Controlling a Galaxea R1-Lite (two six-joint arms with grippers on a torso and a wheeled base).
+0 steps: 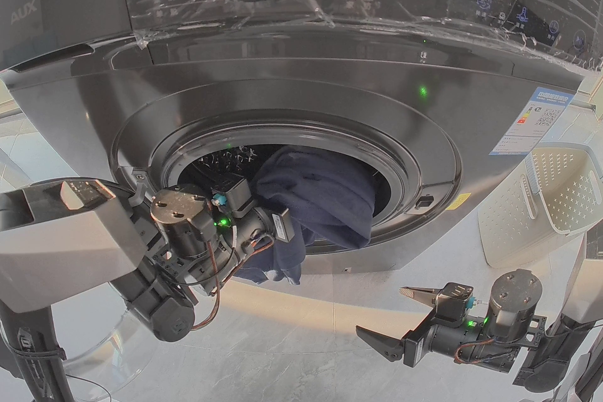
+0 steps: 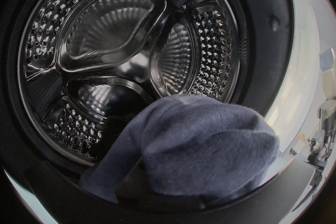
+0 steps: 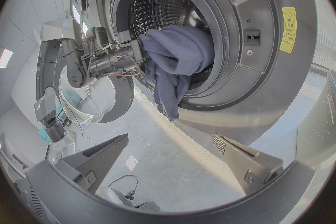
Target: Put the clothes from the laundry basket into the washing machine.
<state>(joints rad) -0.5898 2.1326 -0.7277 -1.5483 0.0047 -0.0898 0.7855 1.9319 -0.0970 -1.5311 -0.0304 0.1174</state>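
One navy garment (image 1: 320, 196) is lying across the door lip (image 1: 389, 233) of the washing machine (image 1: 314, 76), half in the drum (image 2: 115, 42), its tail hanging outside. I am seeing the left gripper (image 1: 290, 225) buried in the cloth at the opening; it is clamped on the cloth. I am planning a deep push, rising over the lip before any release. The right gripper (image 1: 380, 311) is hovering low near the laundry basket (image 1: 559, 196), jaws spread wide, free to lift the tail.

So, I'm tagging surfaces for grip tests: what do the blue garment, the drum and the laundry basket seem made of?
The blue garment looks like soft matte cloth, maybe fleece, given its fuzzy folds. The drum is polished metal, likely stainless steel: embossed perforations, mirror glints. The laundry basket seems pale moulded plastic with regular punched holes.
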